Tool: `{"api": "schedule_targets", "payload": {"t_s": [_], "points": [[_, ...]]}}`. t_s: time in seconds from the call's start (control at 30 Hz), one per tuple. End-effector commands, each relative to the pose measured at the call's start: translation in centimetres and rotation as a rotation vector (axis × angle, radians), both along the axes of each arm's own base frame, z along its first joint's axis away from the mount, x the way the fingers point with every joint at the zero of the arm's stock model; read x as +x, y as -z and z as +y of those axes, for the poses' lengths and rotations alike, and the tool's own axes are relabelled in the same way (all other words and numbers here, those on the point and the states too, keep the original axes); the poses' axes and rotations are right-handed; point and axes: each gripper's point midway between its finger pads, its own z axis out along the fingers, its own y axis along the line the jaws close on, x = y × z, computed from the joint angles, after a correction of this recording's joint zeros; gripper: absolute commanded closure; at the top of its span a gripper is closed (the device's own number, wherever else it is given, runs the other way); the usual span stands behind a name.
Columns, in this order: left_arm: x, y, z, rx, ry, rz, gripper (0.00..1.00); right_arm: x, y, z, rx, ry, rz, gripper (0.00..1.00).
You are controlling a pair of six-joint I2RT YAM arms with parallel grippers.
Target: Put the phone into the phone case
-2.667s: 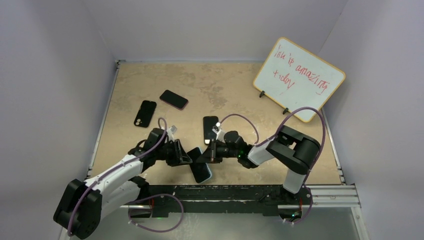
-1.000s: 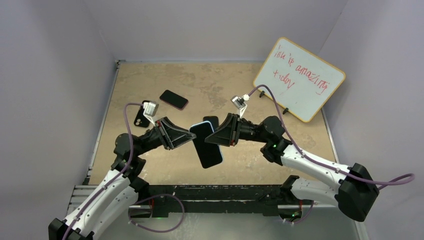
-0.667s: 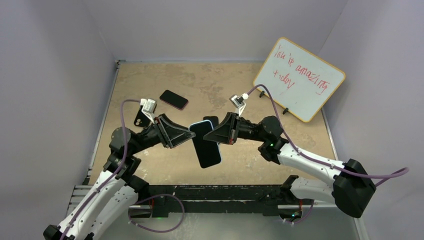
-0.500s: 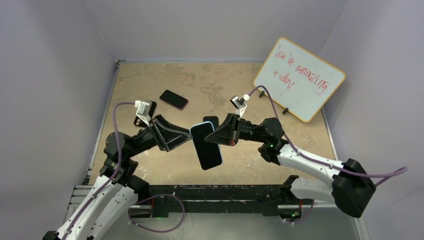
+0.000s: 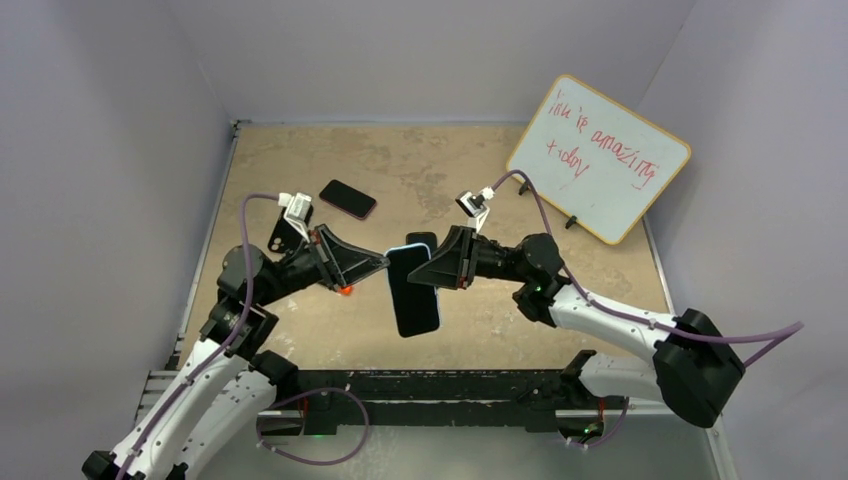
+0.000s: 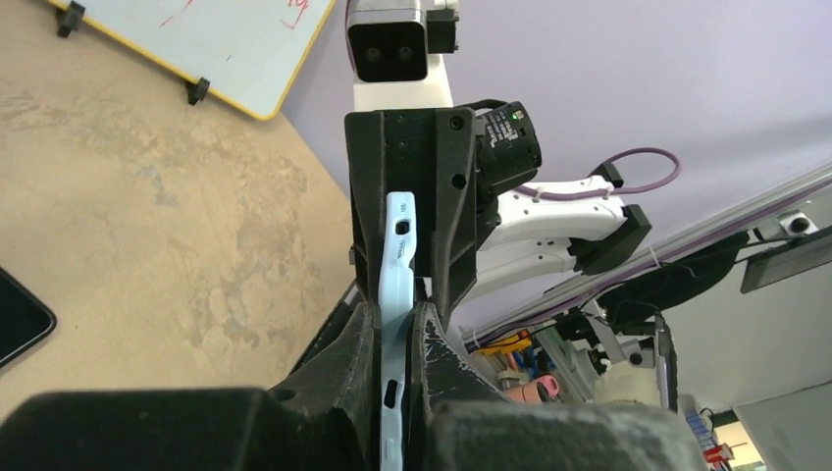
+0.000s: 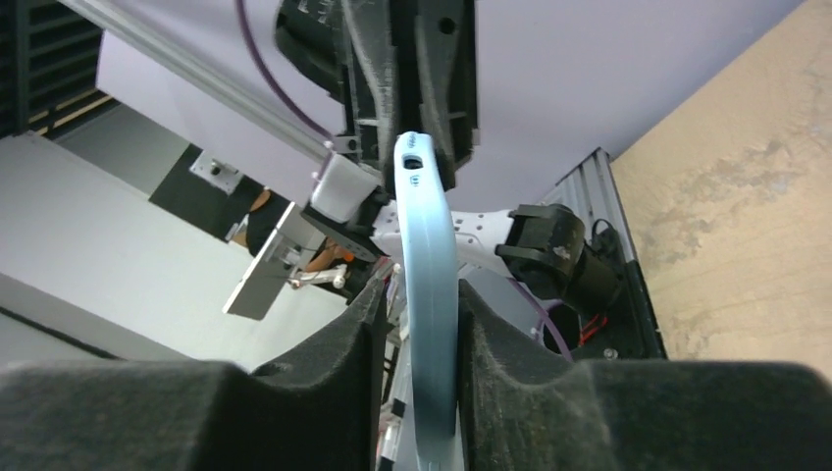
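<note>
tan table [image 5: 440, 170] lies under the phone [image 5: 412, 305], which hangs in the air in its blue case [image 6: 397, 285] between the arms. left gripper [image 5: 384, 264] is clamped on one case edge. right gripper [image 5: 416, 279] straddles the other edge, and i cannot tell if it grips.

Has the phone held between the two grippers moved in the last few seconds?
Yes. From above, the phone has gone from near the front rail up toward the far side; its top now overlaps the dark phone lying mid-table.

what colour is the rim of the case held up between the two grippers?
Pale blue. The phone case rim shows best edge-on in the right wrist view.
</note>
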Motion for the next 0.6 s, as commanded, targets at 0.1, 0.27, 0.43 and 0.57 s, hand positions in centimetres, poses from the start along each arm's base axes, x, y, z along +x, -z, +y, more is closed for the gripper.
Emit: {"api": "schedule_targets", "payload": {"t_s": [0.1,0.27,0.43,0.57], "points": [[0.7,-0.3,0.4,0.109,-0.043,-0.035,0.98,0.9,-2.2,0.5,0.056,0.039,-0.022,1.00],[-0.6,-0.3,0.8,0.153,-0.014,-0.086,0.45,2.2,-3.9,0.4,0.121,0.112,-0.016,1.00],[-2.0,1.3,0.3,0.140,0.076,-0.069,0.32,3.5,-5.9,0.3,0.192,0.170,-0.021,1.00],[-2.2,2.5,0.1,0.149,0.096,-0.058,0.33,4.2,-6.8,0.6,0.232,0.180,-0.021,1.00]]}}
